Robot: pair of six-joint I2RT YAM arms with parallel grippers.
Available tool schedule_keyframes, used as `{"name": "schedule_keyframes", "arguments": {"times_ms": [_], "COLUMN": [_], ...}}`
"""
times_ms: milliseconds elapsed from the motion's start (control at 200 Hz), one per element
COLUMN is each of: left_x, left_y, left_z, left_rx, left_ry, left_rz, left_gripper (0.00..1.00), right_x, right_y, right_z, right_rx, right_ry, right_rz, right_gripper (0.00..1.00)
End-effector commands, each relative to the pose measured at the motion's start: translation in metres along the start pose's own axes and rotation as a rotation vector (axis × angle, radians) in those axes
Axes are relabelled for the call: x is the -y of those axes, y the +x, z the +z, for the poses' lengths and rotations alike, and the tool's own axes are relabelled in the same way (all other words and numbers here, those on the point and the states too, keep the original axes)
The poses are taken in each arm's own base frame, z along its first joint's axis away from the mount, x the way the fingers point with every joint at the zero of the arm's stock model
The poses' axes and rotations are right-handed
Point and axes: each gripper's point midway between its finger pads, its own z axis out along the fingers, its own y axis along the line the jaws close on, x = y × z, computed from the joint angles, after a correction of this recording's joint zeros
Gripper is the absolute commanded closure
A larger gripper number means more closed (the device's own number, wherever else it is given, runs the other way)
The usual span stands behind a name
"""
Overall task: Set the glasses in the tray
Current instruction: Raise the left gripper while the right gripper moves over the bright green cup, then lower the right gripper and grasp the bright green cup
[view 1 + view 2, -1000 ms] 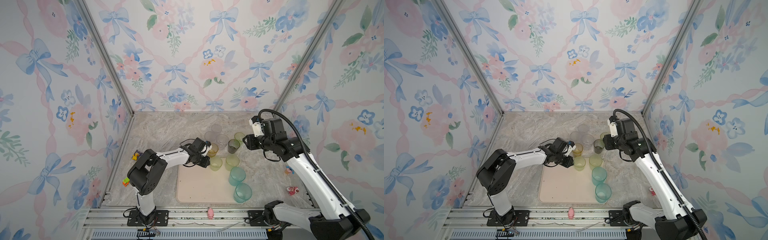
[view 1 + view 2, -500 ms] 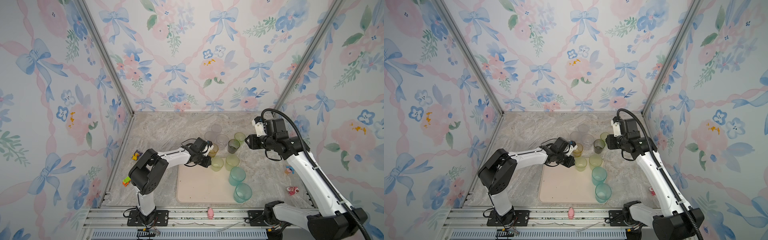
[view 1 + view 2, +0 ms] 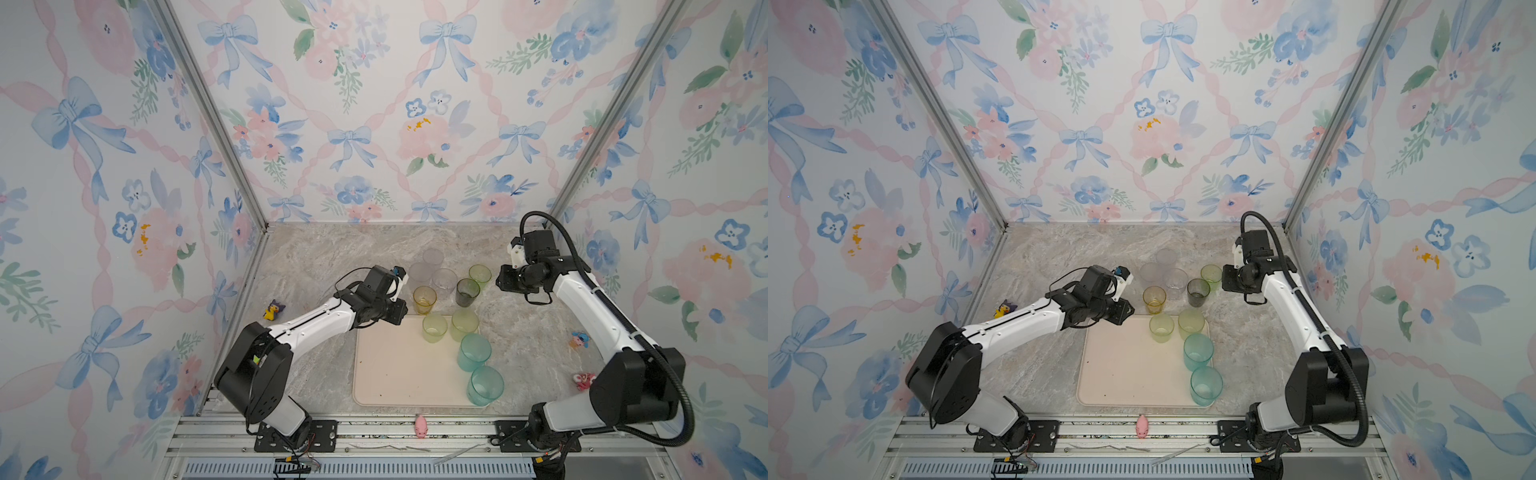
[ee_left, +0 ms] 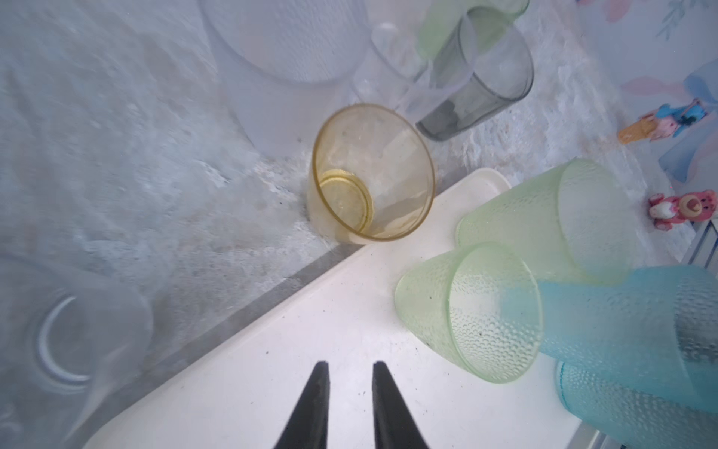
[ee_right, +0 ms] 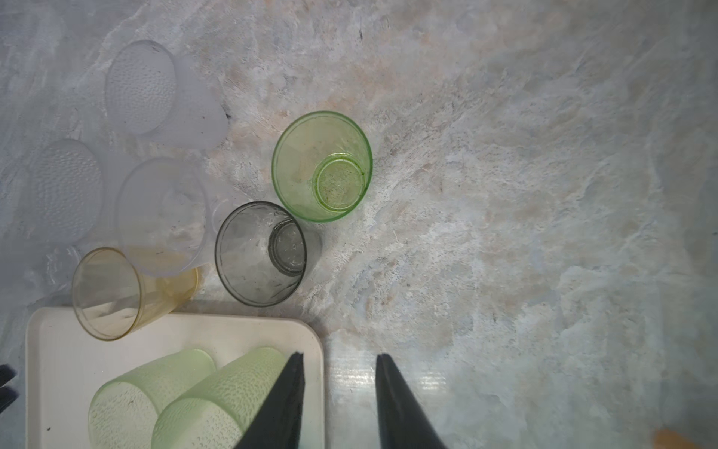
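Left gripper [image 4: 347,363]: jaws slightly apart, empty
Right gripper [image 5: 340,354]: apart, empty
Amber glass [image 3: 424,300]: just beyond tray [image 3: 395,374] 12 o'clock rim
Risk: narrow jaws may shove it into clear tumbler [image 3: 444,282] at its 1 o'clock, possibly touching already

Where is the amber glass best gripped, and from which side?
Probably pinch the rim of the amber glass from above, one jaw inside, on the side facing the tray: it stands upright, open-mouthed, and clear glasses crowd its far side.
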Motion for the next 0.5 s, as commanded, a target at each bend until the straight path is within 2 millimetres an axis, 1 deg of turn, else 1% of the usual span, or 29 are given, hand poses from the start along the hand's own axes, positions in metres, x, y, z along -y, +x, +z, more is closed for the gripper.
{"name": "schedule_keyframes", "arguments": {"times_ms": [0, 70, 100, 115, 150, 230, 310, 495], "left_x": [-0.012, -0.014, -0.015, -0.015, -0.016, -0.017, -0.019, -0.023], "left_y": [-0.015, -0.026, -0.029, -0.031, -0.033, -0.033, -0.029, -0.025], "left_z": [-0.030, -0.045, -0.048, -0.050, -0.053, -0.054, -0.051, -0.049], "left_rx": [0.073, 0.119, 0.130, 0.136, 0.145, 0.146, 0.132, 0.123], "left_ry": [-0.074, -0.084, -0.085, -0.084, -0.085, -0.083, -0.081, -0.085], "left_rz": [0.028, 0.032, 0.032, 0.033, 0.033, 0.032, 0.029, 0.024], "left_gripper": [0.76, 0.76, 0.75, 0.75, 0.75, 0.75, 0.75, 0.75], "right_x": [-0.003, -0.002, -0.002, -0.001, 0.001, 0.006, 0.008, 0.019], "right_y": [-0.021, -0.027, -0.031, -0.030, -0.032, -0.038, -0.043, -0.048], "right_z": [0.011, 0.022, 0.023, 0.030, 0.036, 0.045, 0.052, 0.068], "right_rx": [0.020, 0.008, 0.015, -0.003, -0.010, -0.016, -0.022, -0.049], "right_ry": [-0.020, -0.016, -0.012, -0.005, 0.006, 0.030, 0.045, 0.094], "right_rz": [0.015, 0.021, 0.020, 0.022, 0.025, 0.027, 0.028, 0.026], "right_gripper": [0.69, 0.70, 0.70, 0.70, 0.70, 0.71, 0.72, 0.73]}}
